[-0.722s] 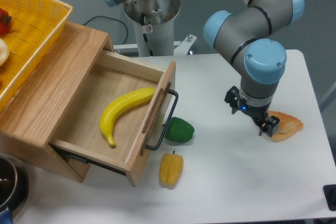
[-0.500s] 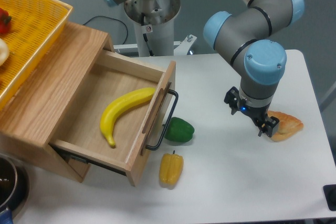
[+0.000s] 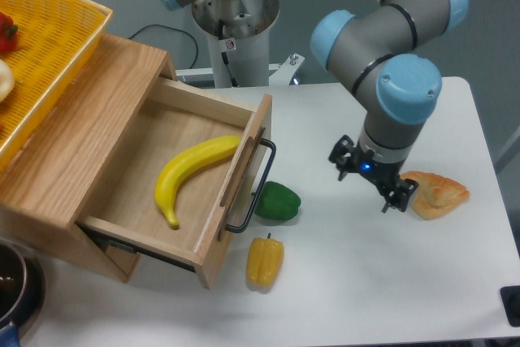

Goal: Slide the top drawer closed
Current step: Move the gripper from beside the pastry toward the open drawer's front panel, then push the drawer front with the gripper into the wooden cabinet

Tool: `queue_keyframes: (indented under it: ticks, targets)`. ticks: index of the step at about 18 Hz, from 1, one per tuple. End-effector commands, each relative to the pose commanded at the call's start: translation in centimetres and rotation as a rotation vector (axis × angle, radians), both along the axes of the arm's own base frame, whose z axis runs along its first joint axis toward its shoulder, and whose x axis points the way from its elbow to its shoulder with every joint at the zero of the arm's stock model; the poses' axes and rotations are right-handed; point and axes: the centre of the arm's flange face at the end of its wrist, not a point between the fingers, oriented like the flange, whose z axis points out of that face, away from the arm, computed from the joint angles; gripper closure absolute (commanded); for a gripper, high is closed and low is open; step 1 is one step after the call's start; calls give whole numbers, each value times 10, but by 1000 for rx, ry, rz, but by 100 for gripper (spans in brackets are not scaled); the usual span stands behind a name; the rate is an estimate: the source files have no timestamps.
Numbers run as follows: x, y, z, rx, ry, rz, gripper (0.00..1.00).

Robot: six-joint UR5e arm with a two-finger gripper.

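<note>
The top drawer (image 3: 175, 193) stands pulled well out of the oak cabinet (image 3: 77, 140), its front panel facing the middle of the white table (image 3: 382, 274). A banana (image 3: 188, 174) lies loose on its floor. The black bar handle (image 3: 253, 187) runs along the front panel, and a green bell pepper (image 3: 276, 201) sits touching or just beside its lower end, with a yellow bell pepper (image 3: 264, 260) near the drawer's front corner.

The gripper (image 3: 371, 182) hangs high over the table, well apart from the drawer and just beside a pastry (image 3: 437, 193). Its fingers look spread and hold nothing.

The drawer looks stiff and fairly light, solid wood on runners, so I'd expect it to slide with a steady push. There's no need to grasp anything: pressing flat against the front panel near the middle of the handle should keep it from skewing. The banana may roll a little.
</note>
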Motion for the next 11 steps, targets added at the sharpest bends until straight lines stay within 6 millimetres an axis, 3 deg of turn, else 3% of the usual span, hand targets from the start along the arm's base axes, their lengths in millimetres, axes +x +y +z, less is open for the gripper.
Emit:
queue_keyframes:
  ticks: [4, 6, 11]
  targets:
    - [32, 16, 10, 30, -79, 10, 70]
    - [47, 27, 18, 49, -89, 36, 87]
    - [67, 37, 35, 121, -138, 64, 92]
